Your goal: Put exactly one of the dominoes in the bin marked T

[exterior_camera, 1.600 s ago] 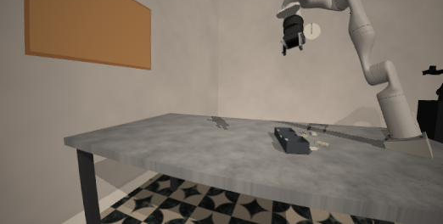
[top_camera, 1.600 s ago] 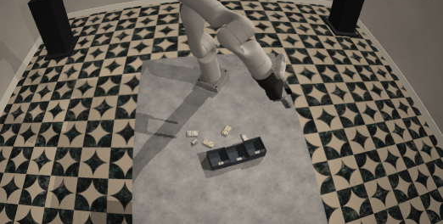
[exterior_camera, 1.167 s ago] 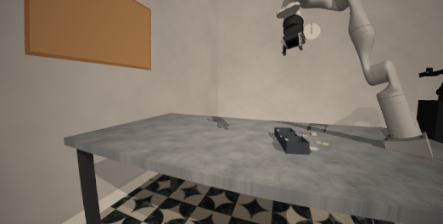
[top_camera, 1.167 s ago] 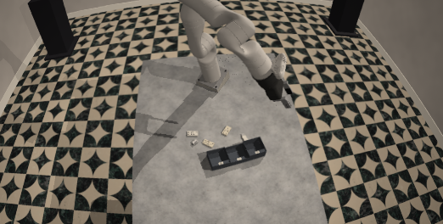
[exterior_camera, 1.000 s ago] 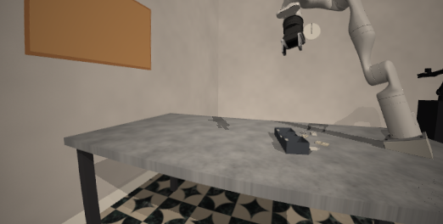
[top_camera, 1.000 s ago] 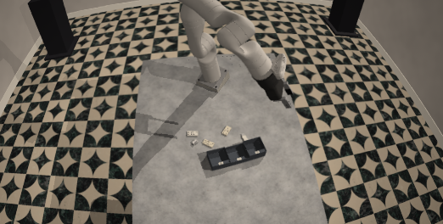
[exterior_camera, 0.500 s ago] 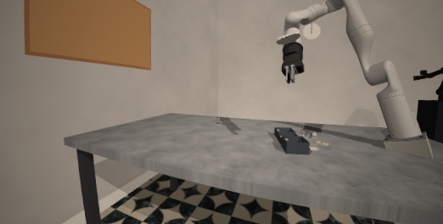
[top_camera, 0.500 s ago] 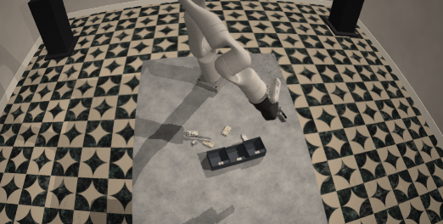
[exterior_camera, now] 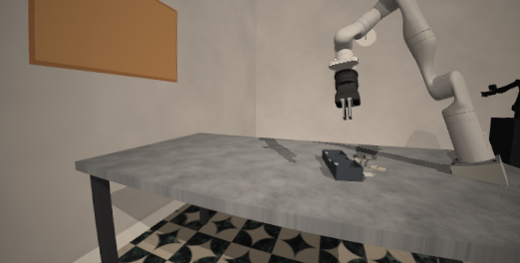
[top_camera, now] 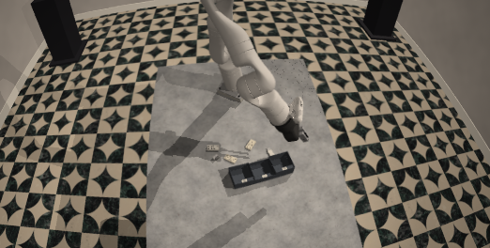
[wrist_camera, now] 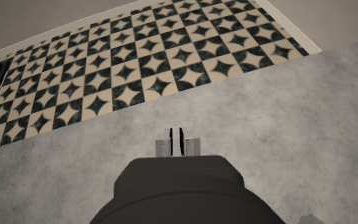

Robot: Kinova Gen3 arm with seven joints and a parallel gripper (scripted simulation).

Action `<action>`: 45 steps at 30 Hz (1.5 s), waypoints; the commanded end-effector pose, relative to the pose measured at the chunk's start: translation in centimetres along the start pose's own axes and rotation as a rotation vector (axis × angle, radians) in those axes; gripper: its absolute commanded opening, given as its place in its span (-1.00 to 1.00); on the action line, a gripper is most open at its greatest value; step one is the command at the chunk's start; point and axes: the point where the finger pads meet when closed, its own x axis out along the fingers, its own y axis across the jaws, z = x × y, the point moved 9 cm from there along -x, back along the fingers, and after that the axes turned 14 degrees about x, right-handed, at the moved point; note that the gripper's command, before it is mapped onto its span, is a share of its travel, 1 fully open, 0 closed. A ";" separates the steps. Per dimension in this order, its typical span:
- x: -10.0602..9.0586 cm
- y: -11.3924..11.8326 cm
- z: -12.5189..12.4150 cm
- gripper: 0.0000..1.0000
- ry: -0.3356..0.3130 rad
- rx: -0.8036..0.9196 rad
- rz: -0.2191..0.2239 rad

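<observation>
Several cream dominoes lie on the grey table: one (top_camera: 212,148) at the left, one (top_camera: 250,145) in the middle, one (top_camera: 230,159) close to the bins, and one (top_camera: 269,151) at the bins' back edge. A black row of three bins (top_camera: 261,169) stands in front of them, with small white marks inside that are too small to read. My gripper (top_camera: 305,137) hangs high above the table, to the right of and behind the bins. Its fingers are almost together with nothing between them, as the exterior view (exterior_camera: 348,115) and the wrist view (wrist_camera: 177,141) show.
The wrist view shows only bare table and the table edge (wrist_camera: 146,107) with checkered floor beyond. The arm's base (top_camera: 230,86) stands at the table's back. Two black stands (top_camera: 58,25) (top_camera: 385,5) are on the floor, far from the table.
</observation>
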 end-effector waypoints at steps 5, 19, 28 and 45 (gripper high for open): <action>-1.1 -2.1 2.1 -0.39 -0.035 -0.192 -0.013; -3.5 -4.5 8.2 -0.39 -0.206 -0.817 -0.064; -5.3 -4.7 11.6 -0.39 -0.332 -1.194 -0.109; -9.1 -3.6 16.3 -0.39 -0.590 -1.772 -0.227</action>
